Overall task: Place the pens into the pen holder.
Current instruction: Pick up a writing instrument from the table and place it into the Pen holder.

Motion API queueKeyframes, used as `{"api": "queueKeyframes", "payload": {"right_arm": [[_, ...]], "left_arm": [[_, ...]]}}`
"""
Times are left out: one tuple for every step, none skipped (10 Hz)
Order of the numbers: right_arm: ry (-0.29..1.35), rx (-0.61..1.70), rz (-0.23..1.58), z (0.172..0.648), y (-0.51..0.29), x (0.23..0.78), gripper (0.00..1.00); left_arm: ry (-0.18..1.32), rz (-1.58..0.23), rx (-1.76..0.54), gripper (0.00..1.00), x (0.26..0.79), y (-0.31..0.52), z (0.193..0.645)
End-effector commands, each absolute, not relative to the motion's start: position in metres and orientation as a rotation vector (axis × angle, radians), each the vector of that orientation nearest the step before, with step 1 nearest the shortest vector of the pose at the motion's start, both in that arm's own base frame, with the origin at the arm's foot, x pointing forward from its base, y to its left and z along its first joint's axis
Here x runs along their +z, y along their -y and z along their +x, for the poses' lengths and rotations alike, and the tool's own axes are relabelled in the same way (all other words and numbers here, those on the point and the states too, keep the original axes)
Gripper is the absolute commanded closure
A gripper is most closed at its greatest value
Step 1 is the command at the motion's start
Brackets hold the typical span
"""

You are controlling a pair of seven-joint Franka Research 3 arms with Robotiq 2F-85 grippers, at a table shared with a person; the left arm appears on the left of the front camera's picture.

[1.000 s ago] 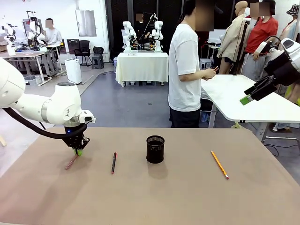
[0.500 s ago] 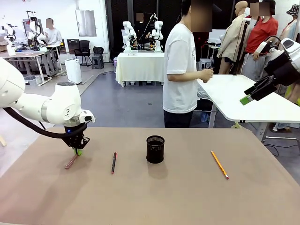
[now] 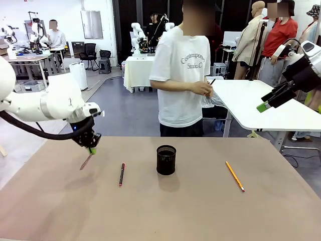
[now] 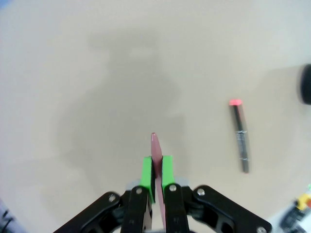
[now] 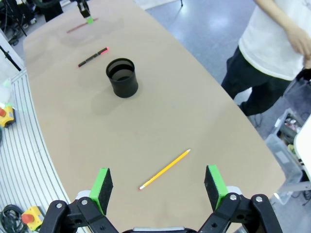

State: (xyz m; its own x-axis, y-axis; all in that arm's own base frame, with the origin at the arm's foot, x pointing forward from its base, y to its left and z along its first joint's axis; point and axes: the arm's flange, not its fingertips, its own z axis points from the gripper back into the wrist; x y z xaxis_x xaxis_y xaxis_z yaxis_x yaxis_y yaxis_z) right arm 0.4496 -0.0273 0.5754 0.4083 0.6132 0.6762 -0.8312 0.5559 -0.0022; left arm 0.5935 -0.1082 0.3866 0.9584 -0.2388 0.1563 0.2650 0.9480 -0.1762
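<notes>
Left gripper (image 4: 156,165) pinches the reddish-pink pen (image 4: 154,145), its pads (image 4: 147,172) plain from the wrist; right gripper (image 5: 159,178) gapes wide.

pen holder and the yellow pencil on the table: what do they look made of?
Pen holder: black, matte, thin-walled open cylinder. It is likely metal mesh, but the weave is too fine to confirm, so plastic is possible. Yellow pencil: even orange-yellow coat on a slim straight shaft, with a reddish tip at one end. It is probably painted wood but could be plastic.

You face a tan tabletop (image 3: 200,216). A black pen holder (image 3: 166,160) stands mid-table; a black pen (image 3: 121,174) lies left, a yellow pencil (image 3: 234,175) right.
</notes>
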Motion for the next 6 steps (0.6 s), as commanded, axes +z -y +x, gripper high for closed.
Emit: {"api": "queueKeyframes", "payload": {"right_arm": [[0.695,0.931,0.380,0.451,0.027,0.577,0.00],[0.695,0.931,0.380,0.451,0.027,0.577,0.00],[0.695,0.931,0.380,0.451,0.027,0.577,0.00],[0.695,0.931,0.380,0.451,0.027,0.577,0.00],[0.695,0.931,0.380,0.451,0.027,0.577,0.00],[0.695,0.931,0.380,0.451,0.027,0.577,0.00]], "left_arm": [[0.167,-0.414,-0.334,1.00,0.421,0.106,0.580],[0.229,-0.486,-0.388,1.00,0.435,0.111,0.576],[0.294,-0.571,-0.440,1.00,0.446,0.116,0.574],[0.330,-0.618,-0.494,1.00,0.456,0.118,0.571],[0.391,-0.704,-0.575,1.00,0.466,0.122,0.565],[0.519,-0.784,-0.616,1.00,0.474,0.123,0.559]]}}
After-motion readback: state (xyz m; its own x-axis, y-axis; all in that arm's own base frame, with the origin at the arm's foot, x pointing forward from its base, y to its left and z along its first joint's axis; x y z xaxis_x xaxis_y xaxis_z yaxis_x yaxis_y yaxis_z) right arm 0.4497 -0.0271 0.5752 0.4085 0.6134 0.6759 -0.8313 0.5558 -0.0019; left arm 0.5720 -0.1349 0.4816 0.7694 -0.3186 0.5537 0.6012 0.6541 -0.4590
